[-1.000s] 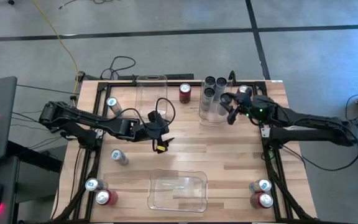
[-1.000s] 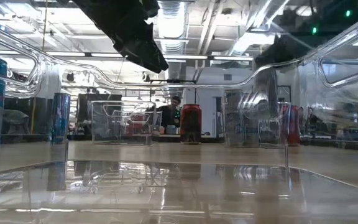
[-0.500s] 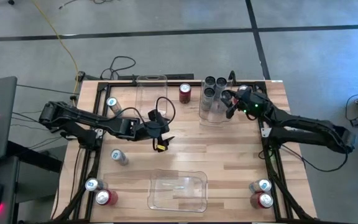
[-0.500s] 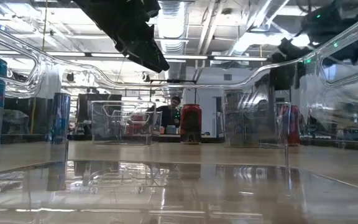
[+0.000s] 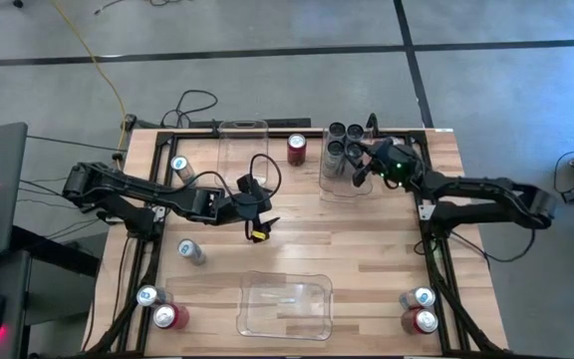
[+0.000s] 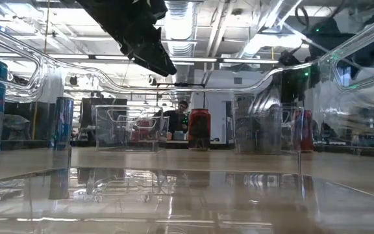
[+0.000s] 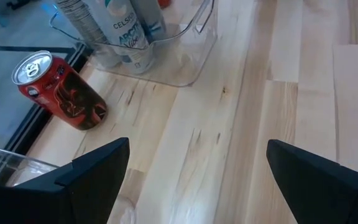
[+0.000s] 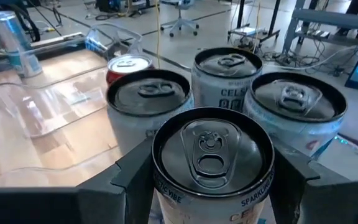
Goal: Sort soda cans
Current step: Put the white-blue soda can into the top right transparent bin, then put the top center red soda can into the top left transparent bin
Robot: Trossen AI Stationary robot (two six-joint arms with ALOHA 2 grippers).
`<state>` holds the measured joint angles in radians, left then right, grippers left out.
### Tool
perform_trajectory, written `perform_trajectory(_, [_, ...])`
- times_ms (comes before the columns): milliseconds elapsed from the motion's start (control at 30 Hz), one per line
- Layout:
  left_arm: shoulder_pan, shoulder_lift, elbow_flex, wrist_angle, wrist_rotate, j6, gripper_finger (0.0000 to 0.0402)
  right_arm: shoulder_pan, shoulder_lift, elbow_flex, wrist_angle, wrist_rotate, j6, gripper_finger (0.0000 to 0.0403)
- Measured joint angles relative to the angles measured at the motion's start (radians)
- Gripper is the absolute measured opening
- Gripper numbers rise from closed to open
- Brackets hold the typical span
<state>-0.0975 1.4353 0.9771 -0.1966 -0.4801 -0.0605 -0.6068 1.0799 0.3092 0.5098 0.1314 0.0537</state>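
My right gripper [image 5: 359,160] is at the clear bin [image 5: 345,184] at the table's far right, shut on a pale soda can with a dark top [image 8: 211,155]. Three like cans [image 8: 149,99] stand upright in the bin behind it. My left gripper [image 5: 258,225] hangs open over the table's middle, holding nothing. In its wrist view the fingers [image 7: 98,168] frame bare wood. A red can [image 5: 296,148] stands on the far side of the table. Other cans stand at the far left [image 5: 179,166], near left [image 5: 170,317] and near right [image 5: 422,321]. All of them stand upright. My right gripper pinches the can's round wall just under the top rim [image 8: 166,186] between its two fingers, one on each side. The fingers come nearly level from the table's right side. The can stands upright. Whether its base is on the bin's floor is hidden.
An empty clear bin [image 5: 243,150] stands at the far middle and another [image 5: 285,304] at the near middle. The black frame rails [image 5: 436,259] run along the table's sides. Bare wood lies between the bins.
My right gripper has gone down and toward the table's left, in over the far right bin, carrying the upright can up to the three cans standing there. Its hold has stayed the same.
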Motion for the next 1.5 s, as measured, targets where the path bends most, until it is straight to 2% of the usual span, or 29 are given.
perform_trajectory(167, [0.000,0.000,0.000,-0.001,0.000,-0.003,0.0377,-0.004,0.043,0.001,0.051,-0.001,-0.001,0.0244])
perform_trajectory(533, [0.000,0.000,0.000,-0.018,0.001,-0.013,0.0377,-0.004,0.058,0.001,0.070,0.000,0.003,0.0322])
perform_trajectory(733, [0.000,0.000,0.000,-0.020,0.000,-0.016,0.0377,-0.003,0.046,0.000,0.068,-0.001,0.006,0.0348])
perform_trajectory(1033, [0.000,0.000,0.000,-0.034,-0.023,-0.021,0.0377,0.019,-0.059,0.000,0.035,-0.004,0.011,0.0351])
perform_trajectory(1200, [0.000,0.000,-0.001,-0.029,-0.134,0.007,0.0377,0.048,-0.146,0.000,0.004,-0.004,0.069,0.0352])
perform_trajectory(1300, [0.000,0.000,-0.026,0.001,-0.164,0.013,0.0377,0.051,-0.200,0.000,-0.023,-0.004,0.138,0.0351])
perform_trajectory(1500, [0.000,-0.004,-0.089,0.076,-0.168,0.027,0.0377,0.073,-0.304,0.000,-0.092,-0.003,0.140,0.0340])
